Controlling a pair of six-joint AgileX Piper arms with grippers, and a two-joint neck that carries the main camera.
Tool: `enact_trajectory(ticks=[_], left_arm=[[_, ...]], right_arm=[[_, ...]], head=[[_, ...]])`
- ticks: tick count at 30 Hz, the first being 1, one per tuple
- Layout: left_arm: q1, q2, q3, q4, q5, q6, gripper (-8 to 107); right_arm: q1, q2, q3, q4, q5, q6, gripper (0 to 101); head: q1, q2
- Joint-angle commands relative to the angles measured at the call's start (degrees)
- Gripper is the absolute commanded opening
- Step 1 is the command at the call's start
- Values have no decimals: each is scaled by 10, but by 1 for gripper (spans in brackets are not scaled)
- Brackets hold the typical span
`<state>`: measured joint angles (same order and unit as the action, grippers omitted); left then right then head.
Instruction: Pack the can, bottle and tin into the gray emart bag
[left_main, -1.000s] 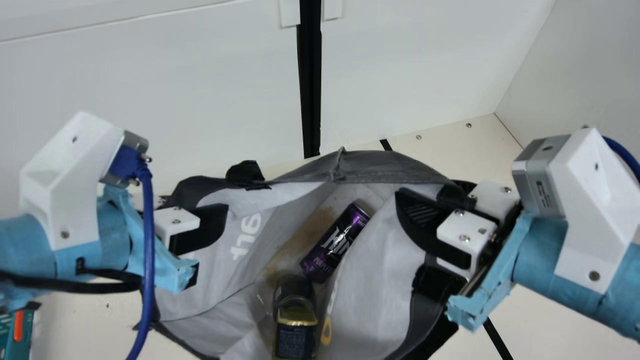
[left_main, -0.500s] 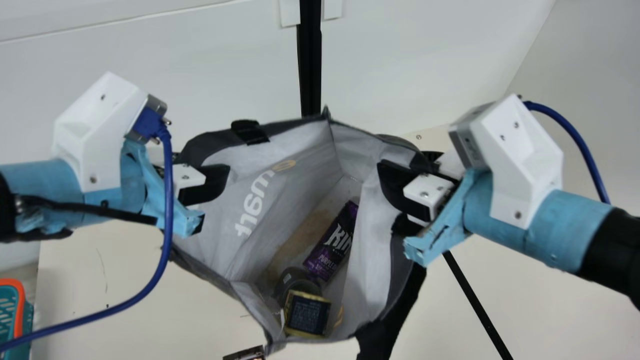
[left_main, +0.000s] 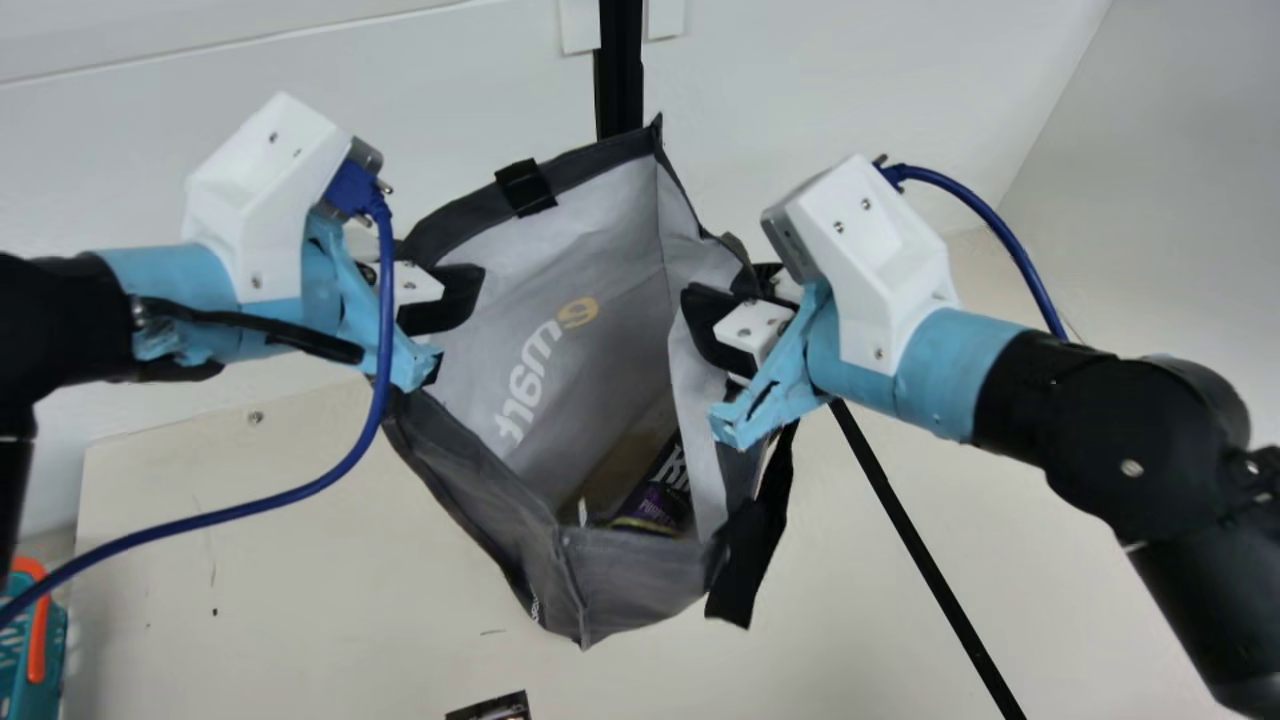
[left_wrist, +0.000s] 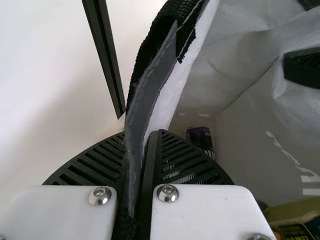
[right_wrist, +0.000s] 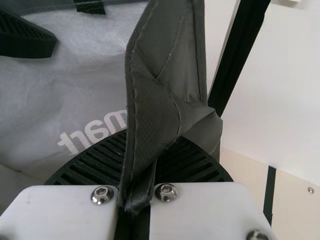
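Main view: the gray emart bag (left_main: 610, 225) spans the space between the left gripper (left_main: 440, 298) and the right gripper (left_main: 718, 296), mouth open towards the camera. Its long opening runs up and down the view, crossing the line between the two. The purple can (left_main: 660, 500) lies low inside, nearer the right gripper. The bag seems raised over the table (left_main: 300, 600); a lowering next would need both sides kept level, or it could tip.

Left wrist view: two fingers, nearly closed, pinch the dark rim between them. Inside are the can and, to one side, the gold-edged tin (left_wrist: 295, 212).

Right wrist view: fingers nearly together, gripping the opposite rim, its cloth folded upward.
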<state>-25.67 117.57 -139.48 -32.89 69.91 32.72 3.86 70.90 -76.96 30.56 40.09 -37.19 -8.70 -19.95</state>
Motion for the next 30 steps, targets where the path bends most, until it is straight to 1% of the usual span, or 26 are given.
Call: enact_trajectory(ticks=[1,9,16,24,30], left_arm=[[1,18,-28,1,0,1,10],[-2,73,-107,6,0,2,10],[-9,111,-161,11,0,1,10],[-15,140,-198,15,0,-2,10],[-17,155,-220,16,0,-10,10]], right_arm=[[-2,14,-1,4,-9,-11,0],[-16,58,-6,23,-39,-56,0],[-32,88,-15,40,-55,-87,0],[-48,112,-27,57,-61,-103,0],[-51,117,-29,64,-60,-104,0]], head=[[-13,0],[-13,0],[-13,0],[-13,0],[-13,0]])
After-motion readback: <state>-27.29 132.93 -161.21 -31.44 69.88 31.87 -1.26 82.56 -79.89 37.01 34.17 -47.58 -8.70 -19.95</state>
